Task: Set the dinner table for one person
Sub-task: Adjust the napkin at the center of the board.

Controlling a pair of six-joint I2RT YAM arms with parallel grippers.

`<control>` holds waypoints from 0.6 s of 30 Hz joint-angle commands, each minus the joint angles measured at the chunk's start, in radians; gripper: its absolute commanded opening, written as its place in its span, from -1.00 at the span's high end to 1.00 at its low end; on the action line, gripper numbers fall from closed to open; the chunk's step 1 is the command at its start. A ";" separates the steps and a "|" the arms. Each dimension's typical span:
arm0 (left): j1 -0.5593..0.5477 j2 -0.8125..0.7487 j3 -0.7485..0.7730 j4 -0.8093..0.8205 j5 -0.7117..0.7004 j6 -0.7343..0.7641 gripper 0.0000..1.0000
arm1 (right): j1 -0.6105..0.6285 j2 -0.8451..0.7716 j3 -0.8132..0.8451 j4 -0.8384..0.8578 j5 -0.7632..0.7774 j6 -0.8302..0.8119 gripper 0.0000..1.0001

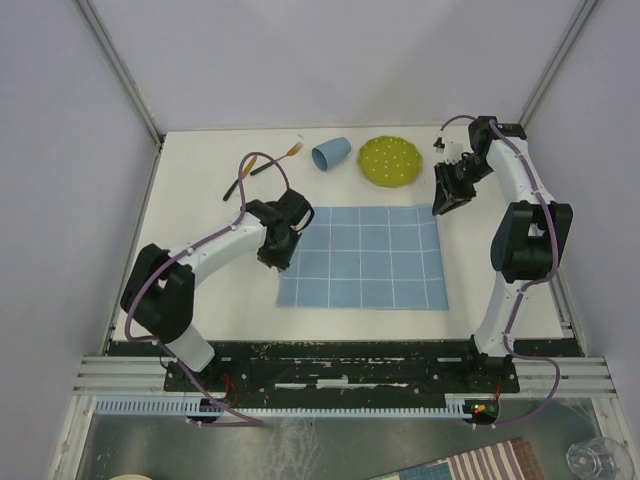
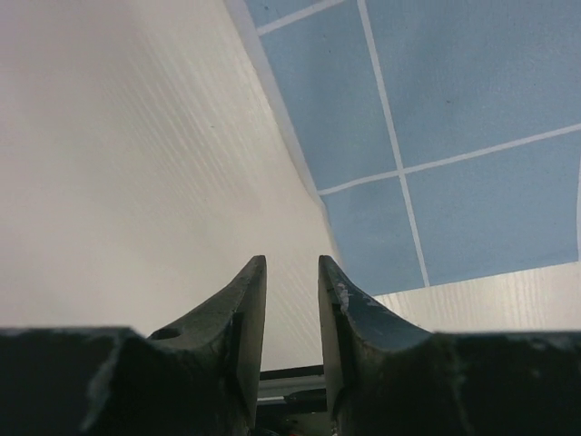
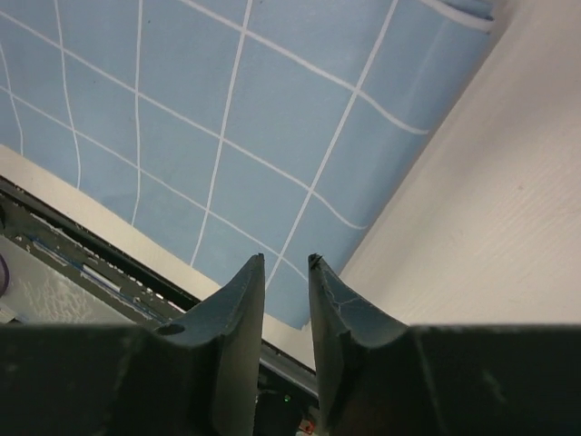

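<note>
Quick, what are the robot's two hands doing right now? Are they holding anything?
Left hand: open a little, holding nothing.
Right hand: open a little, holding nothing.

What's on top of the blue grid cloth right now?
Nothing: the cloth lies bare on the table. The green plate, blue cup and fork sit behind it, off the cloth. The left gripper is by its left edge, empty. The tabletop beneath is covered.

L fingers (image 2: 243,313) narrowly parted, gripping nothing; R fingers (image 3: 238,309) same.
</note>
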 commanded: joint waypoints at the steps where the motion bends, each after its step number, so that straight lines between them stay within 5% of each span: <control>1: -0.002 0.025 0.067 0.049 -0.072 0.044 0.28 | 0.002 -0.083 -0.040 -0.032 -0.042 -0.043 0.45; 4: -0.002 0.096 0.157 0.043 -0.072 0.051 0.42 | 0.004 -0.073 -0.076 -0.031 -0.034 -0.041 0.95; 9: -0.002 0.188 0.264 0.088 -0.096 0.072 0.92 | 0.014 -0.072 -0.137 0.015 -0.034 -0.027 0.96; 18: -0.004 0.291 0.276 0.184 -0.093 0.062 0.94 | 0.053 0.007 -0.188 0.052 -0.044 -0.029 0.96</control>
